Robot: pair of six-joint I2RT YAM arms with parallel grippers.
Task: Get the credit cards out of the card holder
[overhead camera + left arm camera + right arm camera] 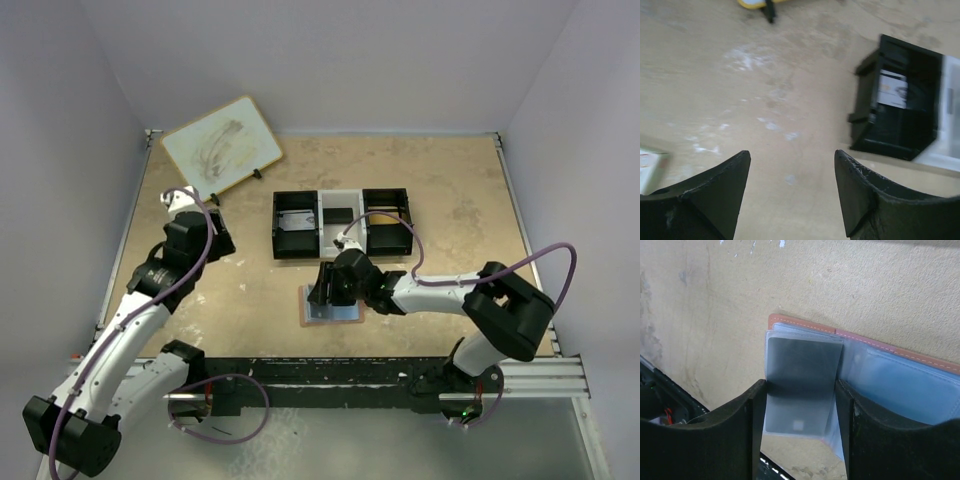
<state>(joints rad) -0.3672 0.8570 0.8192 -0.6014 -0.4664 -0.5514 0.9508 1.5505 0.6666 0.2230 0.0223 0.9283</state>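
Visibly stitched, reddish-brown card holder [800,324]

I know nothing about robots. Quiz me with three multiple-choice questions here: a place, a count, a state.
1. Where is the brown card holder?
A) at the far left corner
B) on the table under the right gripper
C) hanging off the near edge

2. How many compartments has the tray?
A) two
B) three
C) five

3. How is the left gripper?
A) open, empty
B) shut on a card
C) gripping a board

Answers: 1 B, it lies right beneath that gripper; 2 B, black, white, black; 3 A, only bare table shows inside it.
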